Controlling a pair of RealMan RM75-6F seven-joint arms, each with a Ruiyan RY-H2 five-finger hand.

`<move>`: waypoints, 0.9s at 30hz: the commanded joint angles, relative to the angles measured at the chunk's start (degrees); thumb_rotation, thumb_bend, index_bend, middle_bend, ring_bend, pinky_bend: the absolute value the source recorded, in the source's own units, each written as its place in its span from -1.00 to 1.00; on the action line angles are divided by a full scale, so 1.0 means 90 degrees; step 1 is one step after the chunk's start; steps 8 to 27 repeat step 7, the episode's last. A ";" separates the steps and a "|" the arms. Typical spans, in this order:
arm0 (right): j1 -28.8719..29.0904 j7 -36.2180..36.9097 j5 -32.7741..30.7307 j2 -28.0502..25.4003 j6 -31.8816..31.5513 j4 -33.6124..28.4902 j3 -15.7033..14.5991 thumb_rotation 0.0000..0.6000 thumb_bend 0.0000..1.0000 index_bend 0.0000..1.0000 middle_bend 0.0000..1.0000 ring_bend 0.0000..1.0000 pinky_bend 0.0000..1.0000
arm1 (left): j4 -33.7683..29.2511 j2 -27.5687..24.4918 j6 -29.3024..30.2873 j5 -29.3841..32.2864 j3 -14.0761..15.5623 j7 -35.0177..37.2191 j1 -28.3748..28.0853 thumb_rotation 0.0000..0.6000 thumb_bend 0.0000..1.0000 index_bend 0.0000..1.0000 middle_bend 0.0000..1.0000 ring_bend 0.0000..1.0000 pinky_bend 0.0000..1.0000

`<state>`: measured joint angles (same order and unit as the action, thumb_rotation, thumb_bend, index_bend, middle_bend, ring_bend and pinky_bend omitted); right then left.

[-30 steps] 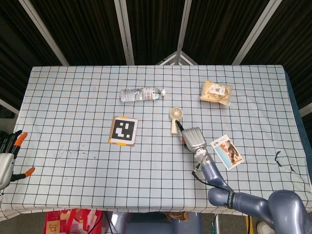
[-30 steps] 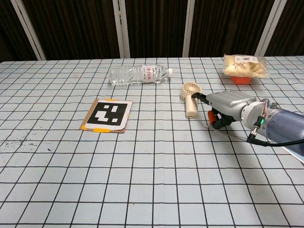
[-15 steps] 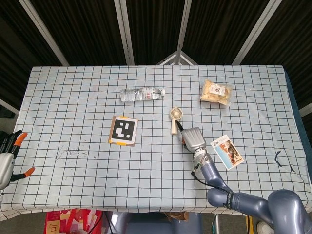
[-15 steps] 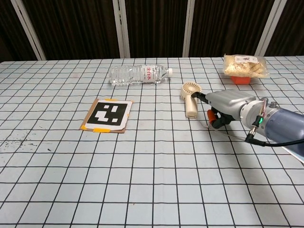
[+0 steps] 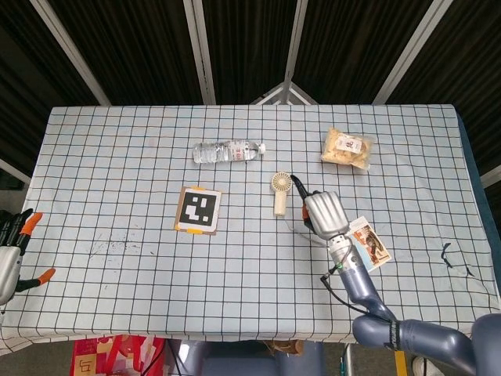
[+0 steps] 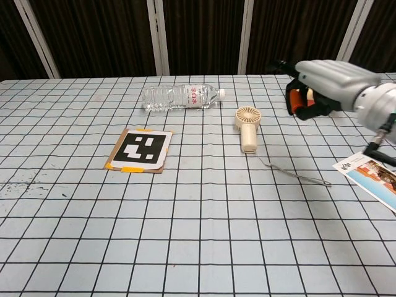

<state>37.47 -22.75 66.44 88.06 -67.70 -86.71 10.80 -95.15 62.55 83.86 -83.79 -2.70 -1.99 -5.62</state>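
My right hand (image 5: 325,213) hangs raised above the table, just right of a small cream hand-held fan (image 5: 279,192). Its index finger points out straight, the other fingers are curled in and nothing shows in them. In the chest view this hand (image 6: 322,85) is high at the back right, well clear of the fan (image 6: 247,127), which lies flat with its thin strap (image 6: 291,173) trailing right. My left hand (image 5: 12,252) is off the table's left edge, fingers spread, holding nothing. A clear water bottle (image 5: 227,151) lies on its side behind the fan.
A black-and-white marker card (image 5: 197,210) lies left of the fan. A bag of snacks (image 5: 347,148) sits at the back right, hidden behind my hand in the chest view. A printed leaflet (image 6: 371,176) lies near the right edge. A checked cloth (image 5: 117,180) covers the table.
My right hand has lifted off the table beside the fan and moved up and to the right. The fan, its strap and the left hand have stayed put.
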 commanded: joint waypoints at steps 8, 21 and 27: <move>-0.1932 0.0115 0.1477 -0.2121 -0.1593 -0.1509 -0.1780 1.00 0.08 -1.00 -0.95 -1.00 -0.92 | 0.0084 0.0054 0.0172 -0.0244 0.0081 -0.0315 0.0047 1.00 -0.82 -1.00 -1.00 -1.00 -1.00; -0.1932 0.0115 0.1477 -0.2121 -0.1593 -0.1509 -0.1780 1.00 0.08 -1.00 -0.95 -1.00 -0.92 | 0.0084 0.0054 0.0172 -0.0244 0.0081 -0.0315 0.0047 1.00 -0.82 -1.00 -1.00 -1.00 -1.00; -0.1932 0.0115 0.1477 -0.2121 -0.1593 -0.1509 -0.1780 1.00 0.08 -1.00 -0.95 -1.00 -0.92 | 0.0084 0.0054 0.0172 -0.0244 0.0081 -0.0315 0.0047 1.00 -0.82 -1.00 -1.00 -1.00 -1.00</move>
